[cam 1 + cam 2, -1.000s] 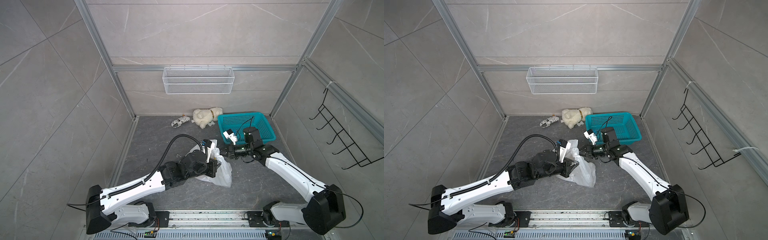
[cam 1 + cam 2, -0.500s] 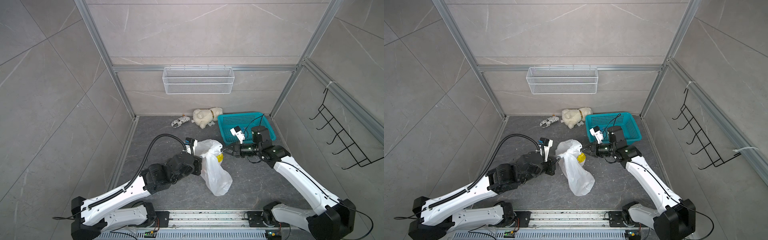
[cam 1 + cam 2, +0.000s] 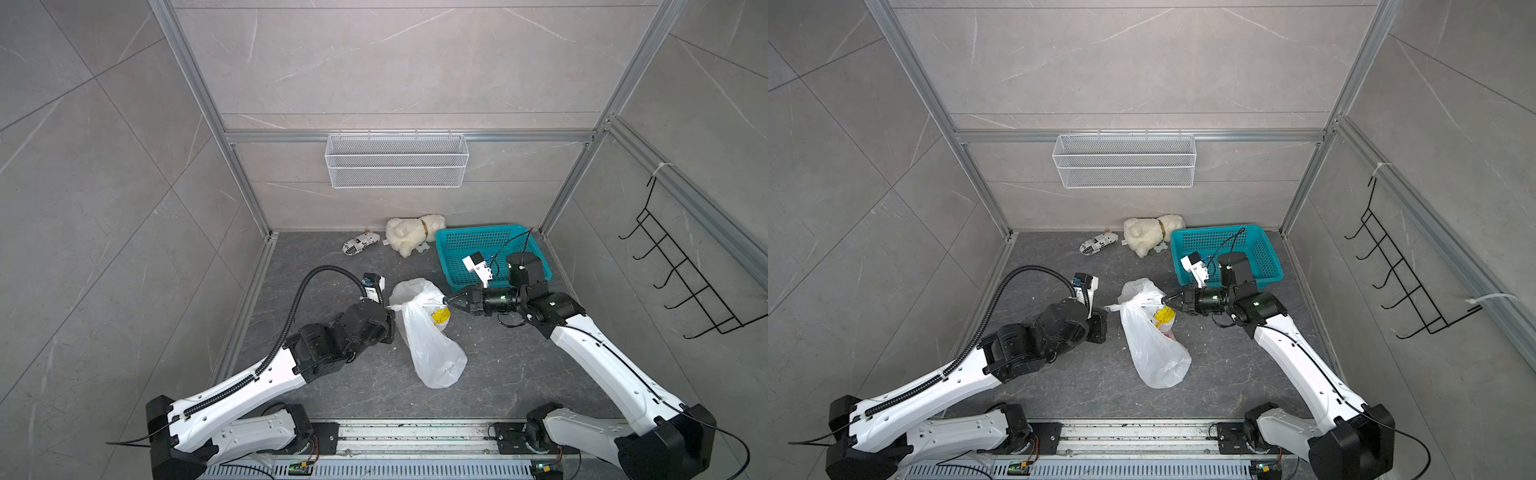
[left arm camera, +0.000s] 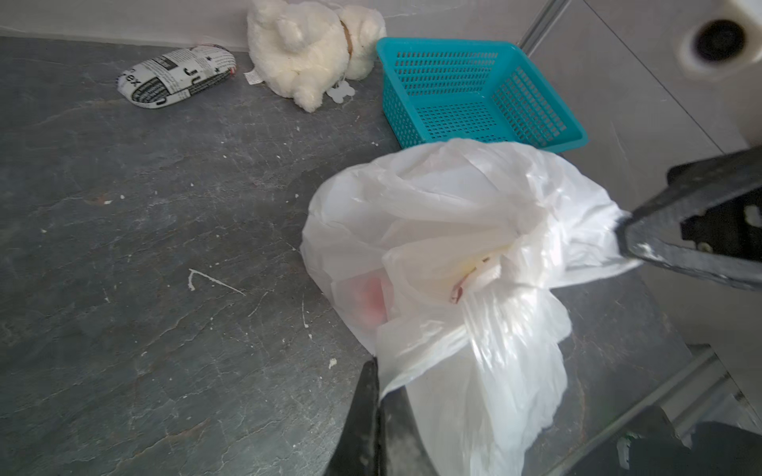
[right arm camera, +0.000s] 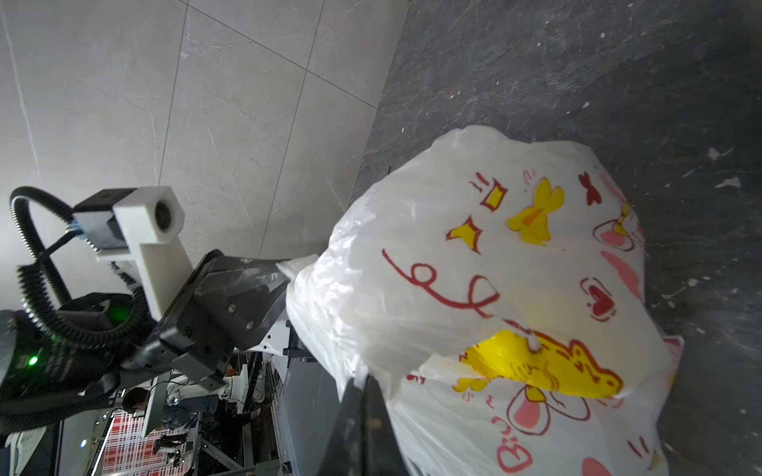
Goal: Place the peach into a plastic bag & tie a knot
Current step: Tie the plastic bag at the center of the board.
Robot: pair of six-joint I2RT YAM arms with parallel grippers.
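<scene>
Since I'm only on the camera feeds from my desk, here's what I've got: the plastic bag [image 3: 432,349] lies on the dark floor between the two arms, near a corner of the teal basket [image 3: 453,249], with its long end pointing toward the near edge. The left gripper [image 3: 390,309] is pinched tight on a white strip of it on one side. The right gripper [image 3: 446,299] is pinched tight on the film on the opposite side, so the neck [image 3: 417,306] is stretched between them.

> can you read any print? and is the peach in there?

Print's rough. In my right wrist view the bag shows red squiggles, hearts, yellow flowers and a big yellow bubble [image 5: 544,366] with red lettering, but it's creased and I can't make out the word. The only clear letters are "ex" and a "J" on the black-and-white packet [image 4: 177,76] by the back wall, next to the plush toy [image 4: 305,45]. In my left wrist view a pinkish shape [image 4: 367,301] shows through the plastic; can't tell if it's fruit or print.

> knot done?

Neck looks bunched, but I can't tell whether it's actually tied.
</scene>
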